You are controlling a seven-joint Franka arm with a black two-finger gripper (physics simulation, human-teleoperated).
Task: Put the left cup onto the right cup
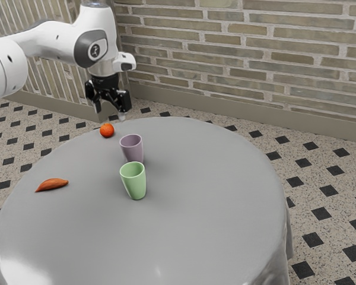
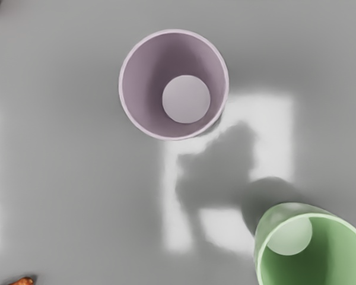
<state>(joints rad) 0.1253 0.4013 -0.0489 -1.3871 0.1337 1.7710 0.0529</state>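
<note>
The exterior camera stood off to one side of the arm [image 1: 47, 37], raised above the round grey table [image 1: 213, 208], and looked down across it at a slant toward the brick wall [image 1: 243, 47] and the tiled floor [image 1: 320, 178]. It sat far enough back to take in nearly the whole tabletop, with the arm entering from the exterior view's left. The wrist camera rode at the arm's end and faced straight down at the tabletop from much closer, seeing into the mouths of the purple cup [image 2: 174, 84] and the green cup [image 2: 311, 246]. Both views shared those 2 cups and the grey surface around them.
</note>
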